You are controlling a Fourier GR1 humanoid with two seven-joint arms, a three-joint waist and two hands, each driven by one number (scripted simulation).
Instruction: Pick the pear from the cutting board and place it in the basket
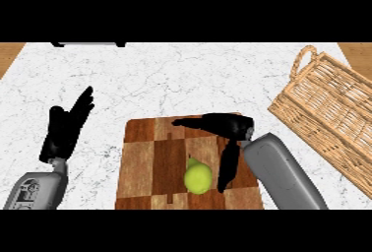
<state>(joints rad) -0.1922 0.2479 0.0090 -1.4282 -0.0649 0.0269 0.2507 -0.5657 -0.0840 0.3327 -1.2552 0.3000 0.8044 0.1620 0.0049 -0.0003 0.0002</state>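
Observation:
A yellow-green pear (198,176) lies on the near half of the checkered wooden cutting board (149,162), stem pointing away. My right hand (227,126) hovers above the board just beyond the pear, fingers stretched left and thumb hanging down along the pear's right side; it is open and holds nothing. The wicker basket (327,115) with a loop handle sits at the right edge of the counter, well apart from the pear. My left hand (67,127) rests open, fingers up, left of the board.
The white marble counter (181,74) spreads behind and around the board. A dark-and-white object (87,44) shows partly at the top edge, left of centre. Wooden strips show at both top corners.

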